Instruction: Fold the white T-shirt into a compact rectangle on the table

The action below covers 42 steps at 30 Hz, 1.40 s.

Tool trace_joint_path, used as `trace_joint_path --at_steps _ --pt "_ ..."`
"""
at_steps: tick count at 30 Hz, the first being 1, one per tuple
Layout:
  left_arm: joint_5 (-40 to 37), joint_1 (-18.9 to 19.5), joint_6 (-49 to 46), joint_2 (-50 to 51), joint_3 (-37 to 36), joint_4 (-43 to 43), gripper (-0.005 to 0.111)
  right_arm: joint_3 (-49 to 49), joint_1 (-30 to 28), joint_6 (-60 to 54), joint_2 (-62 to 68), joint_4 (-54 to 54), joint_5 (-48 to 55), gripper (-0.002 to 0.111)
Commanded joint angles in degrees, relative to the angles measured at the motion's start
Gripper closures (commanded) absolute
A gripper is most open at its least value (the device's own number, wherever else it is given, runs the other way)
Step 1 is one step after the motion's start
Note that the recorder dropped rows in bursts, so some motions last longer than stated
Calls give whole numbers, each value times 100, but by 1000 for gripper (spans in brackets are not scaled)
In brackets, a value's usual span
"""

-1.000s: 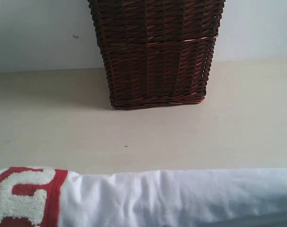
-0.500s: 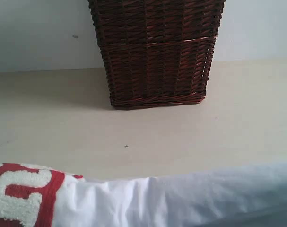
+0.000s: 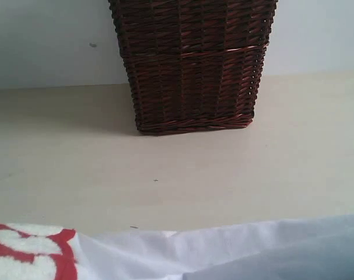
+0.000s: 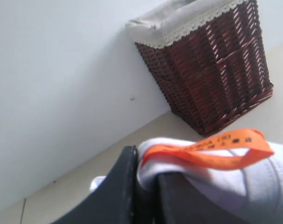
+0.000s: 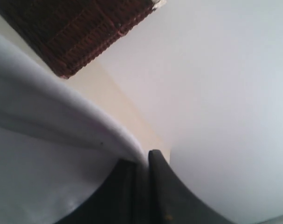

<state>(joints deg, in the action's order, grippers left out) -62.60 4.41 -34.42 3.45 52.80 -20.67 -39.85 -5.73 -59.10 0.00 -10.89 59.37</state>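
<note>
**A:** Where's the white T-shirt (image 3: pixel 235 254)?

**B:** Along the near edge of the exterior view. Its long axis runs side to side, with the fuzzy red-edged letters (image 3: pixel 25 259) at the left end.

**A:** And the grippers?

**B:** Only the wrist views show them. The left gripper (image 4: pixel 143 172) pinches cloth beside the orange tag (image 4: pixel 211 149), and the right gripper (image 5: pixel 142 163) is clamped on a fold.

**A:** Around it?

**B:** A pale table (image 3: pixel 223 169), with a dark wicker basket (image 3: pixel 191 64) against a white wall (image 3: pixel 42 41). The basket's lace-trimmed liner (image 4: pixel 178 21) shows from the wrists only.
</note>
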Motion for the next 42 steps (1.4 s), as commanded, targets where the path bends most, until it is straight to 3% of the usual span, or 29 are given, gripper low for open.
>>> trace_joint_path --at_steps 1,6,10,20,28,35,42 --pt "84 16 12 -285 253 175 107 -418 -32 -84 0 -245 -86 108" --pt "-704 16 399 -345 417 213 107 -606 -32 136 0 -256 522 108" --pt "-736 134 501 -345 311 221 107 -530 -32 553 0 -221 1060 108" --pt "-690 162 230 166 -1352 211 107 626 -32 186 0 -170 353 108" --pt "1264 162 -888 1805 -1999 84 107 1892 -32 -1138 115 -633 -1360 108" --pt "1932 162 -1111 3522 -2011 -139 107 2505 -32 -1953 976 -1258 -2230 108" --pt "3104 162 -1209 4953 -2011 -310 107 2542 -32 -2174 2034 -1603 -3300 108"
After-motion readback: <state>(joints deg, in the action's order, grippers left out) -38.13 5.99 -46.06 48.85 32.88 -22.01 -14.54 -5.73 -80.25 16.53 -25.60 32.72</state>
